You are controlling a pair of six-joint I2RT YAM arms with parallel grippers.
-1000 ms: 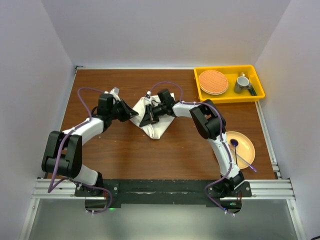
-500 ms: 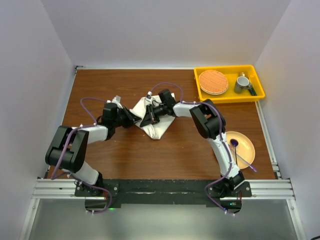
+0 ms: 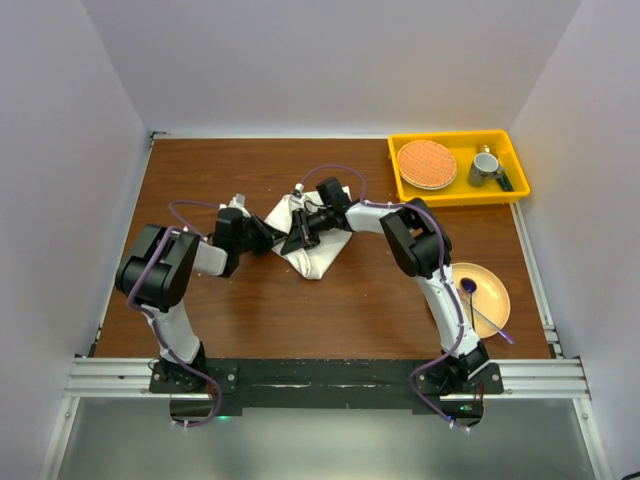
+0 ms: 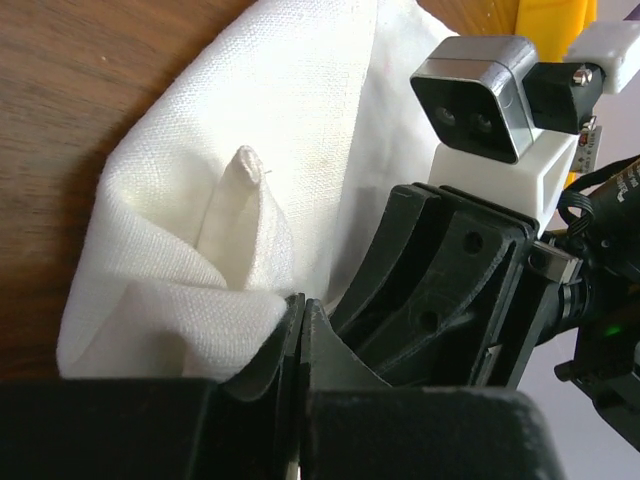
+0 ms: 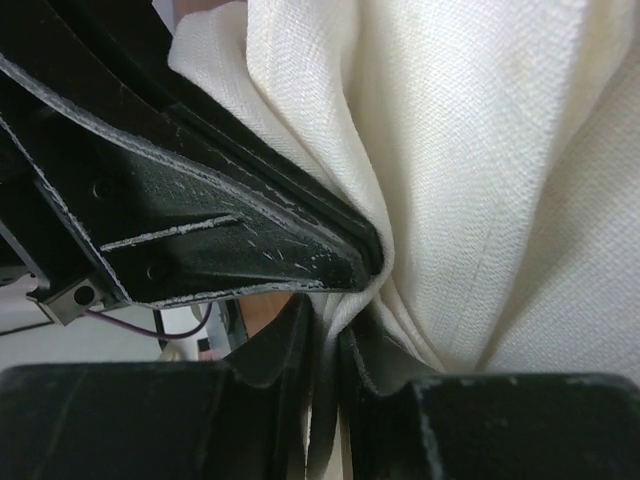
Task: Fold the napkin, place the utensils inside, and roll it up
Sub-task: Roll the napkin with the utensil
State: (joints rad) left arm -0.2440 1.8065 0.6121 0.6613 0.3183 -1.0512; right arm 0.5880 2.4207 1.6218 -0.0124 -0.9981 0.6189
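well, the napkin lies bunched into a rough diamond on the brown table, a little behind its middle, with both arms bent in toward it from either side. the left gripper meets the cloth's left edge, low over the wood. in its wrist view its jaws are pressed together with only a thin seam between them. a rolled fold of the napkin lies right against their tips, though i cannot tell whether any cloth is caught in the seam. a small peak of cloth stands up just beyond that fold. the right gripper sits on the napkin's left half, just beside the left one, the two all but touching. in its wrist view its jaws are nearly together, and a thin pleat of the napkin runs down into the narrow gap between them, so it is clamped on the cloth. a scratched black finger of the left gripper presses into the same crease from the left. well apart, at the table's far right corner, a yellow tray holds a round orange disc and a grey cup. nearer, beside the right arm, a yellow plate carries thin utensils, one with a purple end, too small to tell apart.
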